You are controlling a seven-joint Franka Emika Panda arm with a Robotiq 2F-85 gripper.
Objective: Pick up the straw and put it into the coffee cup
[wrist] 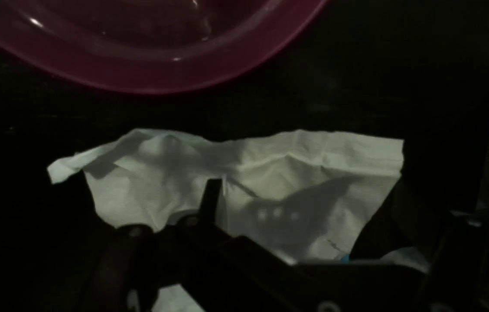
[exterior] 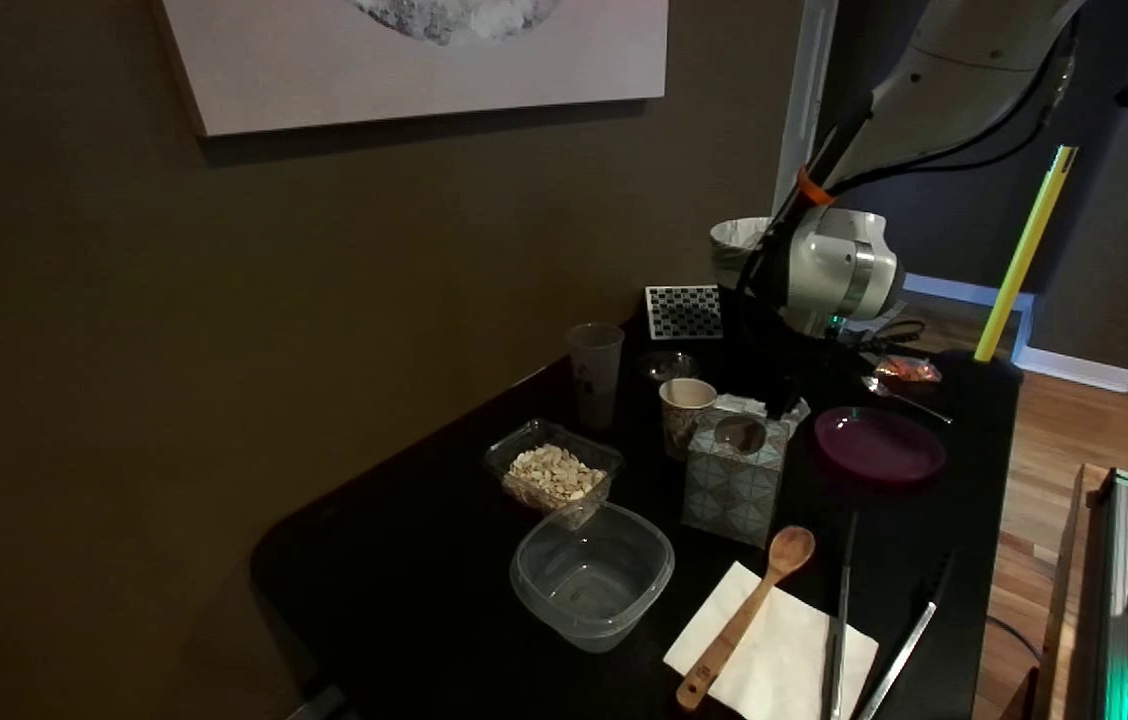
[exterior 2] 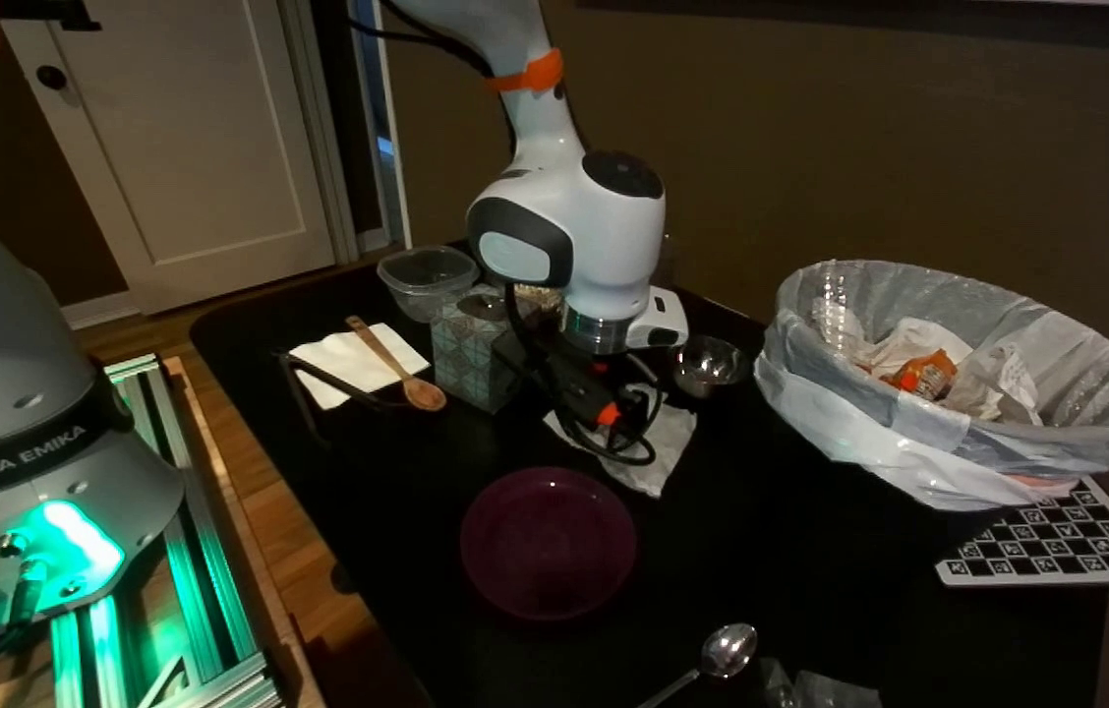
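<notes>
The coffee cup (exterior: 687,415), a short paper cup with a white inside, stands upright behind the tissue box in an exterior view. It is hidden behind the arm in an exterior view. I cannot pick out the straw; a small blue spot (wrist: 345,258) shows at the gripper's edge in the wrist view, too little to name. My gripper (wrist: 340,198) is open, its dark fingers wide apart over a crumpled white napkin (wrist: 314,149). Nothing is visible between the fingers but napkin and shadow. The gripper (exterior 2: 594,403) hangs low over the same napkin (exterior 2: 658,457), its fingertips hard to see.
The tissue box (exterior: 734,485) stands close beside the gripper. A tall translucent cup (exterior: 596,370), a metal bowl (exterior 2: 709,366) and a lined bin (exterior 2: 908,472) are near. A purple plate (exterior 2: 550,541) lies beside the napkin. Cables hang round the wrist.
</notes>
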